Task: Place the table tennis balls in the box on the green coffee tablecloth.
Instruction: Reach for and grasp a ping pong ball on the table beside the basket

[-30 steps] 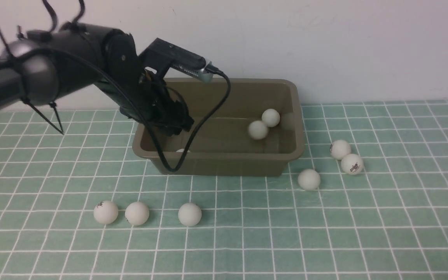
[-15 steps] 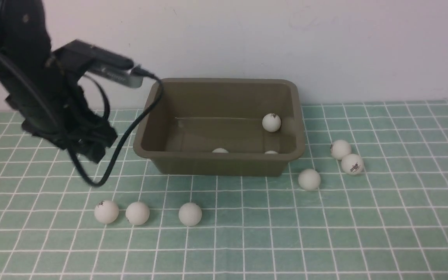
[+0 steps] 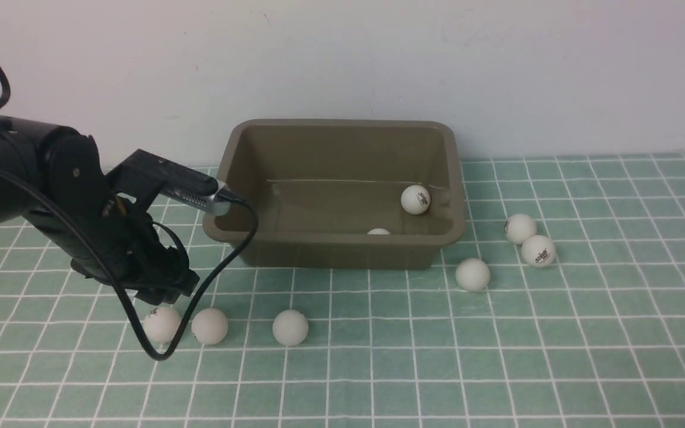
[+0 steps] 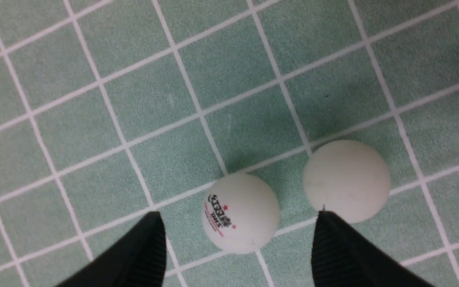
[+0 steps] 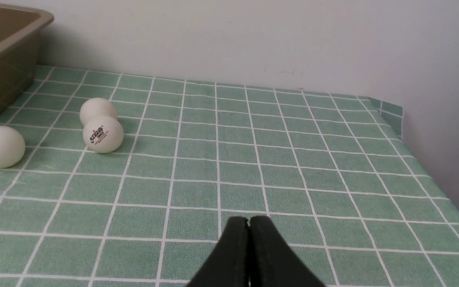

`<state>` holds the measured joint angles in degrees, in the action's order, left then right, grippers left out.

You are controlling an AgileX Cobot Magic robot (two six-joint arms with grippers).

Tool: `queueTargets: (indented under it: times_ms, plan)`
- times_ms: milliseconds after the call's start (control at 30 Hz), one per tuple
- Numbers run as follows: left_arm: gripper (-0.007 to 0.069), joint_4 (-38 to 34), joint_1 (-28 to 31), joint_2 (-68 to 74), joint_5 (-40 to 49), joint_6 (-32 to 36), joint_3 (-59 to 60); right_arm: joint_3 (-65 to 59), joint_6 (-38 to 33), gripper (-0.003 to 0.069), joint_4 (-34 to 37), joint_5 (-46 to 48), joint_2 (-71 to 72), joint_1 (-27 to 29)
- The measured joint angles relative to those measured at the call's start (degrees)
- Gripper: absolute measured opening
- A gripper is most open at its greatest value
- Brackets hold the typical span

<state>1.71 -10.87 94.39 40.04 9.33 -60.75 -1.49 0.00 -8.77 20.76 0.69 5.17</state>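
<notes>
The olive-brown box [image 3: 342,252] stands at the back of the green coffee tablecloth [image 3: 378,368]. One table tennis ball [image 3: 415,199] lies inside it, and the top of another [image 3: 378,231] shows over the near wall. Three balls sit in a row in front: [image 3: 161,324], [image 3: 210,326], [image 3: 290,327]. Three more lie to the box's right: [image 3: 472,274], [image 3: 520,228], [image 3: 538,250]. My left gripper [image 3: 161,291] hangs open just above the leftmost ball. In the left wrist view that logo ball [image 4: 239,213] sits between the open fingers of the left gripper [image 4: 238,215], untouched, with a plain ball [image 4: 347,179] beside it. My right gripper [image 5: 248,218] is shut and empty.
A white wall rises right behind the box. In the right wrist view the cloth ends at a corner [image 5: 391,109] near the wall, and the box's corner [image 5: 6,44] and three balls [image 5: 103,134] lie far from that gripper.
My left arm has swung from over the box leftward, then down to the leftmost ball in the front row. The balls inside the box have rolled to new spots.
</notes>
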Motion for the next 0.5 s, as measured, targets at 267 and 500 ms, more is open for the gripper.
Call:
queueTargets:
  times_ms: [267, 500]
  plan:
    - [0.0438, 0.68, 0.00, 4.06, -0.89, 0.06, 0.00, 0.00, 0.00, -0.0018, 0.00, 0.00, 0.00, 0.00]
    - [0.0438, 2.78, 0.11, 7.41, -1.26, 0.01, 0.00, 0.00, 0.00, -0.0018, 0.00, 0.00, 0.00, 0.00]
